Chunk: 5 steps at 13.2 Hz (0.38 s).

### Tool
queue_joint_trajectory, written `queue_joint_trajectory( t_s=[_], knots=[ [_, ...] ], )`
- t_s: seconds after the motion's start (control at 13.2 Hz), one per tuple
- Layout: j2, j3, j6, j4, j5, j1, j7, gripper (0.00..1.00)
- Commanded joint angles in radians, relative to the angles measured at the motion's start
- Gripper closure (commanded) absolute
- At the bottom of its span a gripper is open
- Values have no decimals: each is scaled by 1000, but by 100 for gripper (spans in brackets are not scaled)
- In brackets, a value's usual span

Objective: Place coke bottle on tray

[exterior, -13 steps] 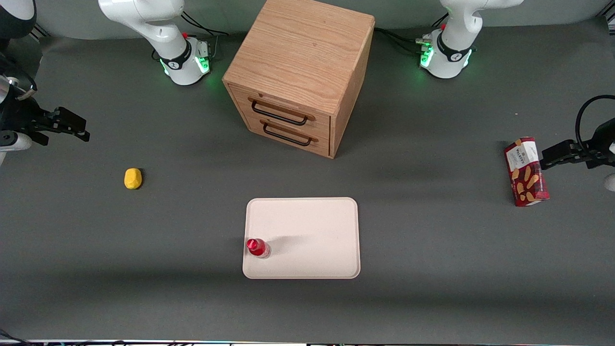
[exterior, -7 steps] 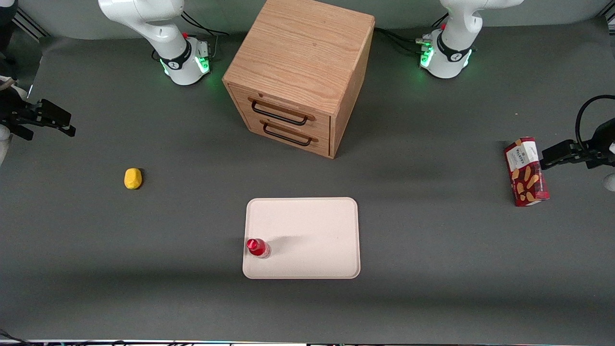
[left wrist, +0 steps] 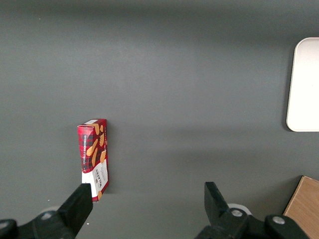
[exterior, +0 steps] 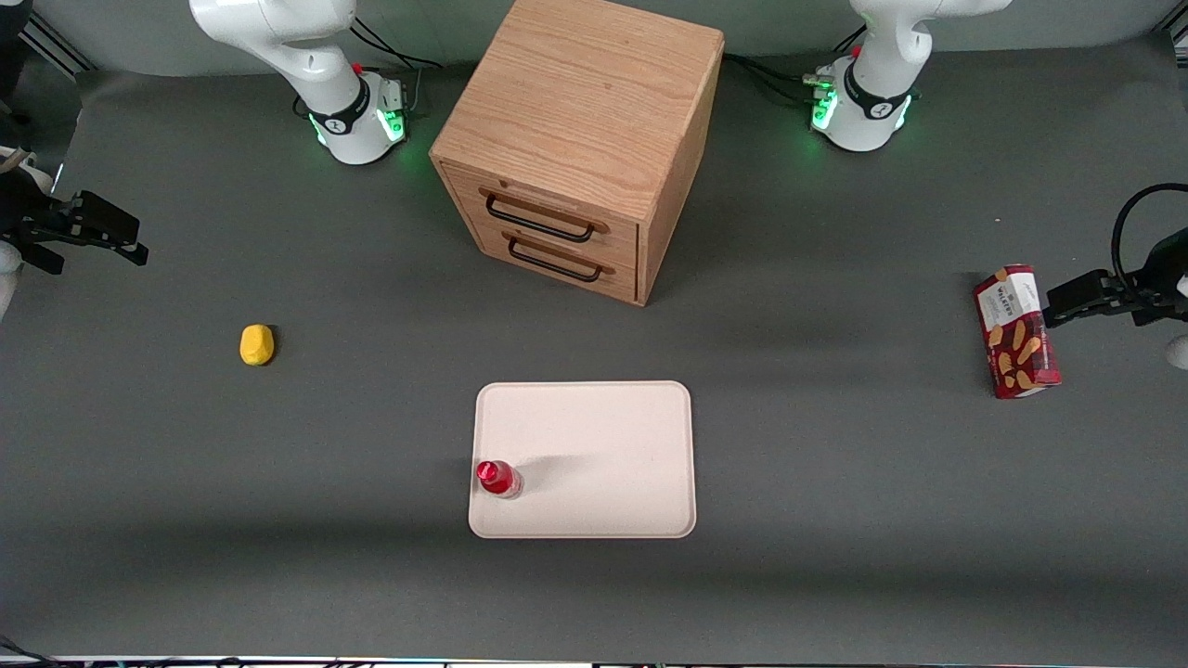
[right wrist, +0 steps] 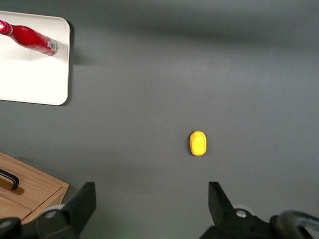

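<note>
The coke bottle (exterior: 498,479), small and red with a red cap, stands upright on the cream-pink tray (exterior: 603,436), at the tray's corner nearest the front camera on the working arm's side. It also shows in the right wrist view (right wrist: 31,38) on the tray (right wrist: 30,74). My right gripper (exterior: 121,241) (right wrist: 149,199) is open and empty. It hovers high above the table at the working arm's end, far from the tray and the bottle.
A yellow lemon-like object (exterior: 257,344) (right wrist: 198,143) lies on the grey table between my gripper and the tray. A wooden two-drawer cabinet (exterior: 580,148) stands farther from the front camera than the tray. A red snack box (exterior: 1015,331) lies toward the parked arm's end.
My gripper has stayed at the working arm's end, moving only slightly. The bottle stays standing on the tray.
</note>
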State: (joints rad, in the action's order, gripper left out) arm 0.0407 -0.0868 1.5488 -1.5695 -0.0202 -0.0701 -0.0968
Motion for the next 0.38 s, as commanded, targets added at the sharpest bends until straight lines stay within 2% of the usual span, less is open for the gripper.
queue_joint_trajectory(
  t_s=[0.0, 0.3],
  knots=[
    [-2, -1, -10, 16, 16, 15, -20, 0],
    [4, -2, -1, 5, 16, 13, -18, 0]
  ],
)
